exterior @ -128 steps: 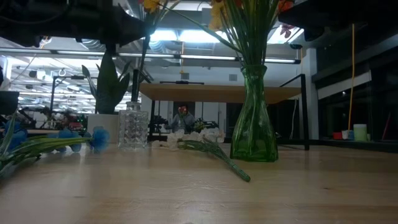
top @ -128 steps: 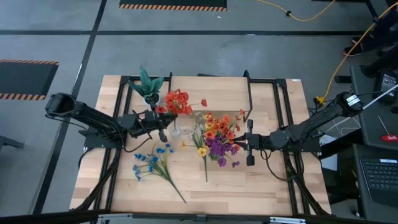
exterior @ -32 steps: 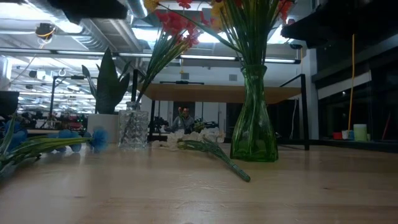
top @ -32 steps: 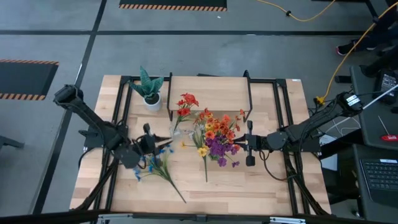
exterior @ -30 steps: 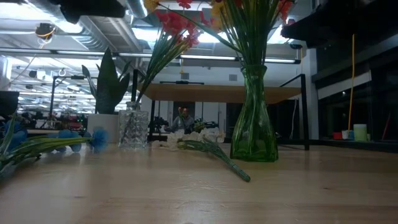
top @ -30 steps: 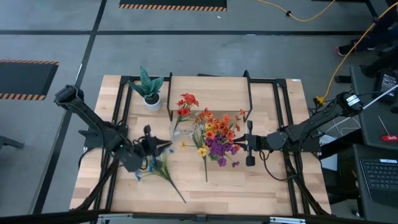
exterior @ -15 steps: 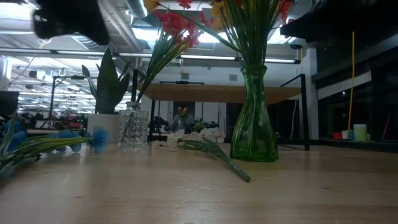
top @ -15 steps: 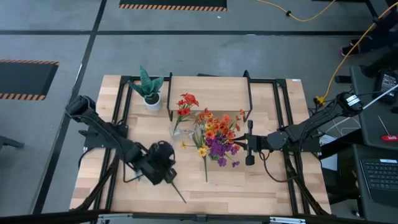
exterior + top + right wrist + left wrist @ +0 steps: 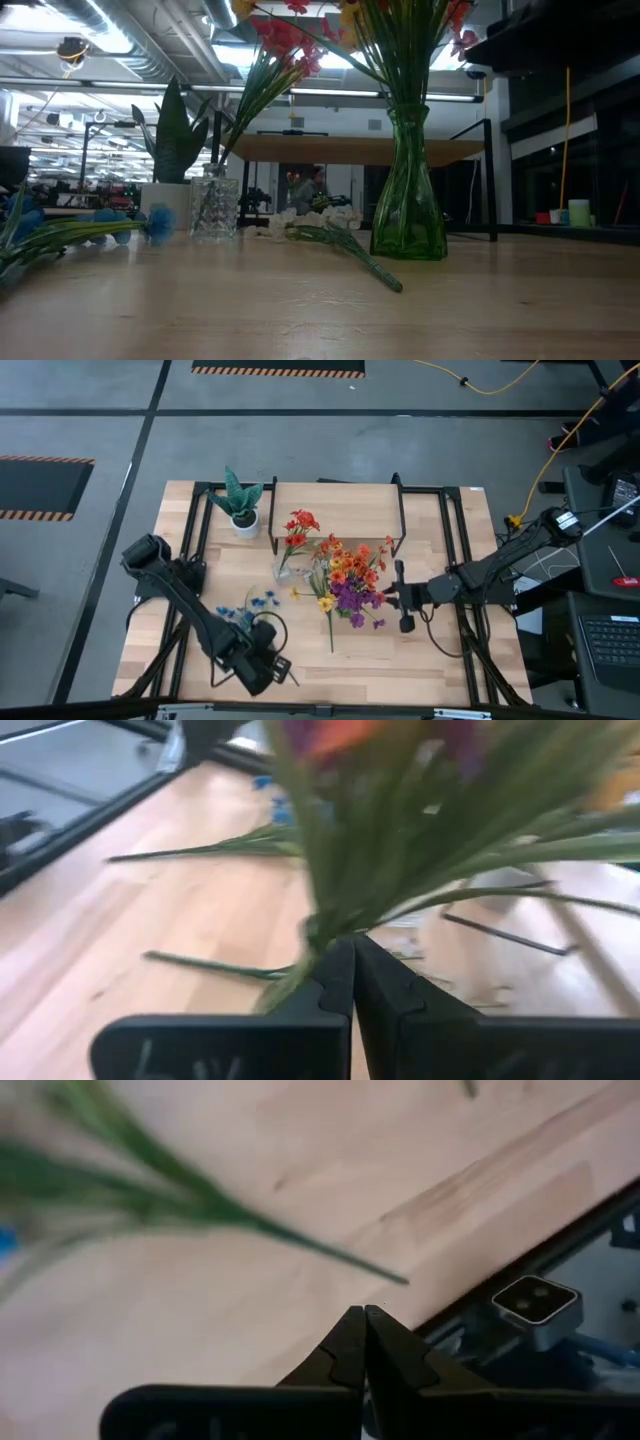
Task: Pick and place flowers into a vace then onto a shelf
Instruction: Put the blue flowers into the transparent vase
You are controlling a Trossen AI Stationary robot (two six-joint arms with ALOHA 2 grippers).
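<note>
High view: left gripper (image 9: 272, 668) low over the table's (image 9: 440, 650) front edge, fingers pressed together, nothing visibly held. Blue flower stem (image 9: 248, 615) lying flat just behind and outboard of that claw, stalk end running under it. Right gripper (image 9: 403, 600) closed beside the green vase (image 9: 345, 585) of mixed orange, yellow and purple blooms. Red flowers (image 9: 297, 528) standing in the clear glass vase (image 9: 283, 570), beyond both claws. Shelf (image 9: 335, 510) farther back still, bare on top; potted spiky plant (image 9: 240, 505) off at its left end.

Low view: right claw dark at the top right, left one out of view. Green vase (image 9: 408, 195) upright, glass vase (image 9: 214, 205) beside it, blue stem (image 9: 70, 232) and a white-bloomed stem (image 9: 340, 245) flat on the wood.

Left wrist view: fingers (image 9: 345, 1348) shut tip to tip, empty; green stalk (image 9: 230, 1210) just ahead of the tips, not touching.

Right wrist view: fingers (image 9: 335, 970) shut, with the bouquet's stalks (image 9: 345, 890) right at the tips; most likely not gripping them.

Handling, as judged: stems light, thin, springy, prone to rolling or slipping; best pinched low on the stalk, clear of the blooms. Vases glass, slippery, easily tipped.
</note>
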